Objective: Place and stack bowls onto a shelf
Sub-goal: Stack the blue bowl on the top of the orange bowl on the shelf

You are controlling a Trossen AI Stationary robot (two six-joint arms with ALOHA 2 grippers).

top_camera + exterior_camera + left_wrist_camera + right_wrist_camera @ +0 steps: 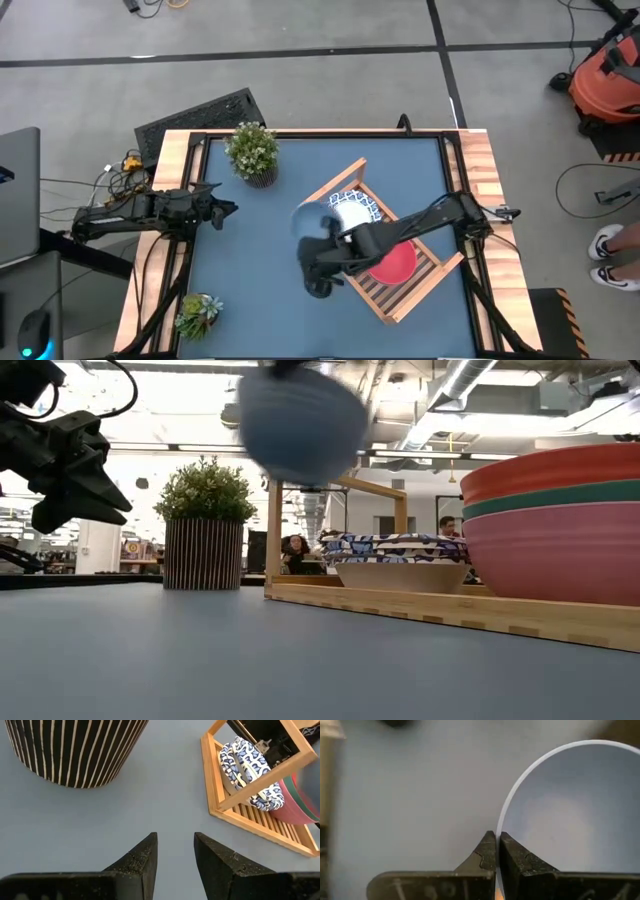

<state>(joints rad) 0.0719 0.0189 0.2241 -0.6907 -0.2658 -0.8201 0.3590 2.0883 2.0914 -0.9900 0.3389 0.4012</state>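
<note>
Above the blue table [250,280], just off the near-left side of the shelf [432,268], the right gripper [497,851] holds a light blue bowl [312,219] by its rim. In the right wrist view the two dark fingers [485,854] are pressed together with the thin pale rim pinched between them, and the bowl's inside faces the camera. From table height the same bowl [302,422] hangs blurred in the air, well clear of the tabletop, bottom downward as far as the smear lets one judge.

The shelf is a light-wood rack with a slatted base, lying at an angle on the right half of the table. At its far end sit white bowls with blue patterned rims [352,205], stacked; the low view shows the stack [397,560] resting on the slats. Nearer the camera on the same rack stands a second stack with a red bowl [392,263] on top, a green bowl [560,497] under it and a pink bowl [555,555] at the bottom.

The left gripper [175,851] waits at the left edge of the table, raised above it, its fingers parted and holding nothing. A potted plant [252,152] in a striped pot stands at the far side of the table, and a smaller plant [198,313] sits at the near left corner. People [295,550] show far back in the room.
</note>
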